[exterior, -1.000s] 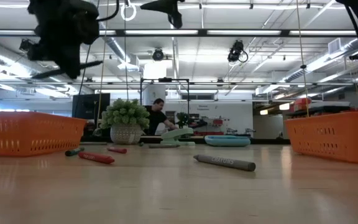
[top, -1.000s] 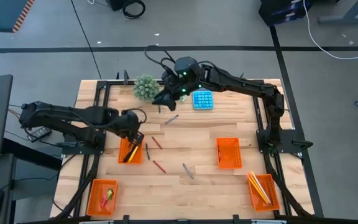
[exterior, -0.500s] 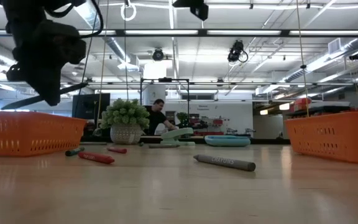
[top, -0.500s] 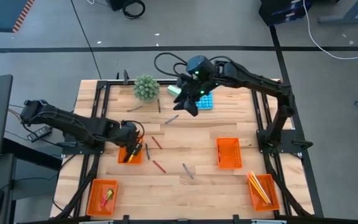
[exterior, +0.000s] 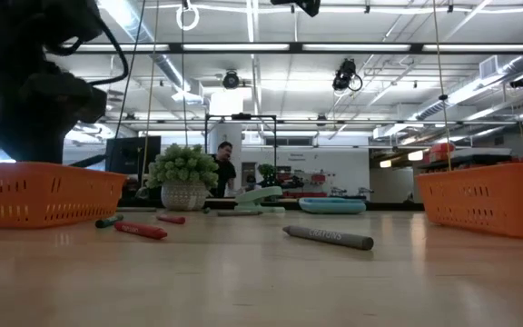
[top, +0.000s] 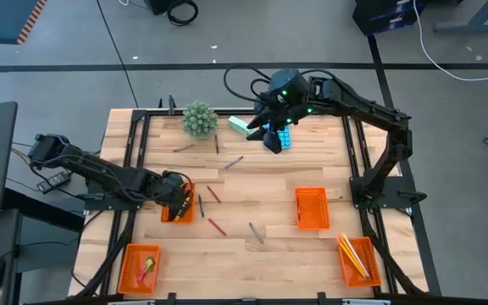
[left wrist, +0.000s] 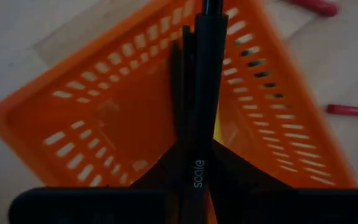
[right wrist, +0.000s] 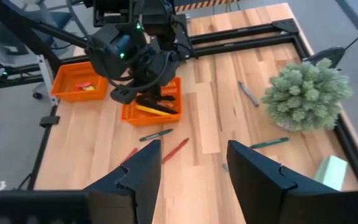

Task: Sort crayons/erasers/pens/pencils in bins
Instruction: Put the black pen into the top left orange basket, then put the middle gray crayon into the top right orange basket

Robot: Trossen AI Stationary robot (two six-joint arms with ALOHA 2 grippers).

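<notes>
Orange mesh fills my left wrist view: the bin (left wrist: 104, 118) sits directly beneath my left gripper (left wrist: 197, 81), whose fingers are pinched shut on a black pen (left wrist: 199, 124). Its long axis runs straight out between them, about level over that tray. My right gripper (right wrist: 191, 171) hovers spread, holding nothing, above the calculator (top: 284, 138).

potted plant (top: 199, 119), mint block (top: 239, 124), blue calculator (top: 283, 138) on table (top: 252, 178).
</notes>
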